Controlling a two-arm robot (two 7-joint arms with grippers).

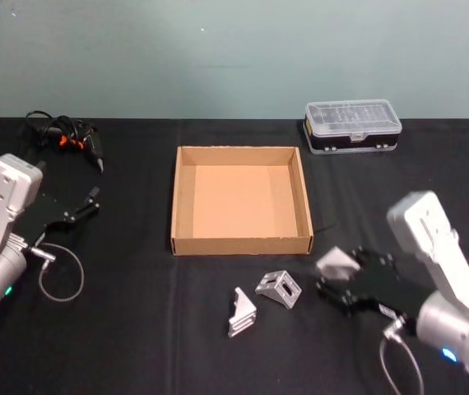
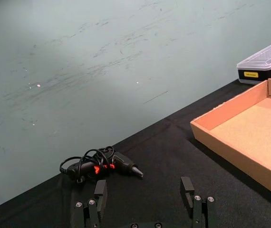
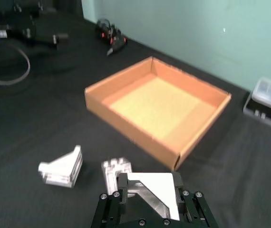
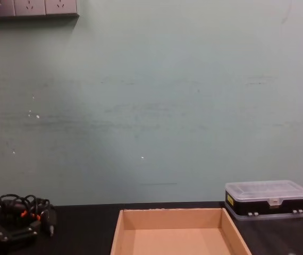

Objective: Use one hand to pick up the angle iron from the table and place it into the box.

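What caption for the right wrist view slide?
Right gripper shut on one angle iron; two other angle irons lie on the table before the empty box.

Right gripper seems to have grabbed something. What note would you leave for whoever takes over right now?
Right gripper: shut on one angle iron, near the box's front right corner.
Left gripper: open, idle at the table's left side.
Box: empty.
Two other angle irons lie on the table before the box.
Done: the grasp.
Left: carry it over the box and release.
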